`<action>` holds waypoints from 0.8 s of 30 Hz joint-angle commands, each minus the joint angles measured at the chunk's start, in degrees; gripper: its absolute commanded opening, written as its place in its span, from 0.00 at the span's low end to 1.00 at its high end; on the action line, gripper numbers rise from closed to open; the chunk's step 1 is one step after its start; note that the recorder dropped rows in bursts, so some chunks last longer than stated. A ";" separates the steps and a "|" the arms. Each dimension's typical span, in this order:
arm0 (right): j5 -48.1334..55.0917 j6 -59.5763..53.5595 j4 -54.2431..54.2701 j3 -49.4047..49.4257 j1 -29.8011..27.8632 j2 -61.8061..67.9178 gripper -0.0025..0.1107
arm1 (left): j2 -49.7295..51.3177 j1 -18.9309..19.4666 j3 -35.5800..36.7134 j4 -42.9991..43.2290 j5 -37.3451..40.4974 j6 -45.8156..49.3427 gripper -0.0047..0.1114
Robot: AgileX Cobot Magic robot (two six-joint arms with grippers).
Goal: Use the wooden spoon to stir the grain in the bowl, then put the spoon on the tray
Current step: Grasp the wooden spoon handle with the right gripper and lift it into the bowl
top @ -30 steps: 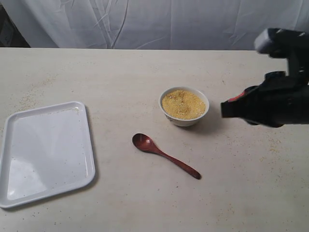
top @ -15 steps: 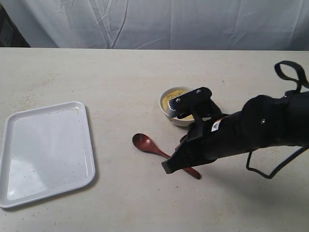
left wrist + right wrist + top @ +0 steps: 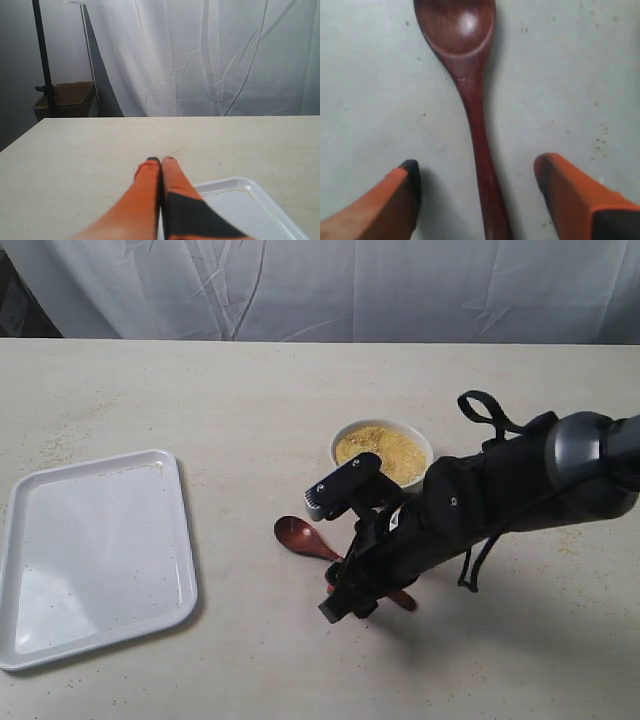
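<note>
While the wide-open right gripper [image 3: 477,169] seems empty, the wooden spoon [image 3: 472,115] lies between its jaws.

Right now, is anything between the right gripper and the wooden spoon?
Nothing visible. In the right wrist view the right gripper is open, with one finger on each side of the wooden spoon handle and only bare table in the gaps. Whether the fingertips touch the table cannot be told.

The right gripper [image 3: 336,606] low over the wooden spoon [image 3: 300,537] (bowl [image 3: 382,424] beyond)
</note>
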 commanded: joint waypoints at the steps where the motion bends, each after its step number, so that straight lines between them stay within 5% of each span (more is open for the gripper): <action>1: 7.40 -0.26 -4.96 -2.47 -0.13 2.74 0.36 | -0.28 -0.26 0.28 -0.18 0.00 -0.25 0.04; 3: 8.76 0.07 -4.86 -3.74 -0.13 1.16 0.02 | -0.28 -0.26 0.28 -0.18 0.00 -0.25 0.04; 7: 17.10 0.18 -6.82 -9.29 -0.13 -7.90 0.05 | -0.28 -0.26 0.28 -0.18 0.00 -0.25 0.04; 14: 36.45 28.46 -54.10 -27.08 -4.75 -12.25 0.01 | -0.28 -0.26 0.28 -0.18 0.00 -0.25 0.04; 24: 37.20 26.23 -58.01 -27.32 -6.44 1.14 0.01 | -0.28 -0.26 0.28 -0.18 0.00 -0.25 0.04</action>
